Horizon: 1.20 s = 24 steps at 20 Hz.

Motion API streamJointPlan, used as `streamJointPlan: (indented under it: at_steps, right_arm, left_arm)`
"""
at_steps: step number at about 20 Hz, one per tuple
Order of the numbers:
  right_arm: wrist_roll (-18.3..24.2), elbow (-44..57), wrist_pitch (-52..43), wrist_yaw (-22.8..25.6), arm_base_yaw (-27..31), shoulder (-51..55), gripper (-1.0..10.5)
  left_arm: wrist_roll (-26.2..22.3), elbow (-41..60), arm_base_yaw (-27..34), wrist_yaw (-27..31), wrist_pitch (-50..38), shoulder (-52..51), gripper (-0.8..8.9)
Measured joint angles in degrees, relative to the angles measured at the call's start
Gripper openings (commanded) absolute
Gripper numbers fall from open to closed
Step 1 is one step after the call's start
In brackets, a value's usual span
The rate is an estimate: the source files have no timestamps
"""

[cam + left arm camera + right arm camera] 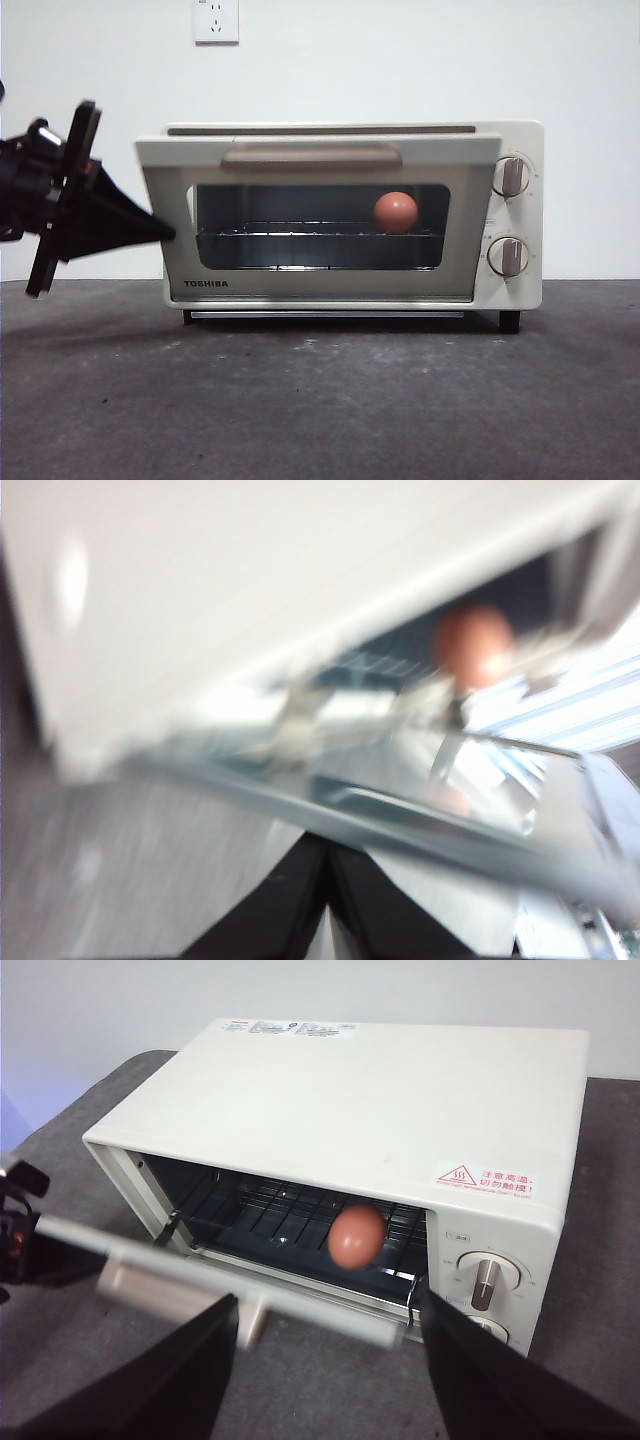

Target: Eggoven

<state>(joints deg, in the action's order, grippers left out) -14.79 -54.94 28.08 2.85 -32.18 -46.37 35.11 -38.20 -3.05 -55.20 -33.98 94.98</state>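
While the egg [396, 212] already sits on the wire rack [290, 1215] inside the oven [400, 1090], toward its knob side, the step in hand looks like door closing. Door [320, 222] stands partly ajar, tilted nearly upright. Left gripper [165, 235] reaches in level from the side, jaws pressed together and holding nothing, tip touching the door's outer edge. Next move likely calls for a steady push until the door seats flush, without jolting the egg. Right gripper [330, 1360] hangs back above the front of the oven, jaws partly open, empty. 2 knobs [510, 176] untouched.
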Motion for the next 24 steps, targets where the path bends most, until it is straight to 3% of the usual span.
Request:
streamJointPlan:
  at_steps: [7, 14, 19, 24]
  right_arm:
    - [0.00, 0.00, 0.04, 0.00, 0.00, 0.00, 2.9]
    - [0.00, 0.00, 3.04, -0.02, 0.00, 0.00, 2.9]
    - [0.00, 0.00, 6.58, 0.00, 0.00, -0.15, 2.9]
    - [0.00, 0.00, 7.48, -0.15, 0.00, -0.33, 2.8]
  left_arm:
    - [7.58, -1.99, 0.57, 0.94, -7.96, -0.09, 0.06]
    - [9.05, -1.99, -0.20, 1.11, -5.57, -2.93, 0.06]
    - [6.64, -1.99, -2.75, 4.20, 2.03, -11.45, 0.06]
    - [-1.29, -1.99, -7.26, 13.79, 18.69, -23.06, 0.06]
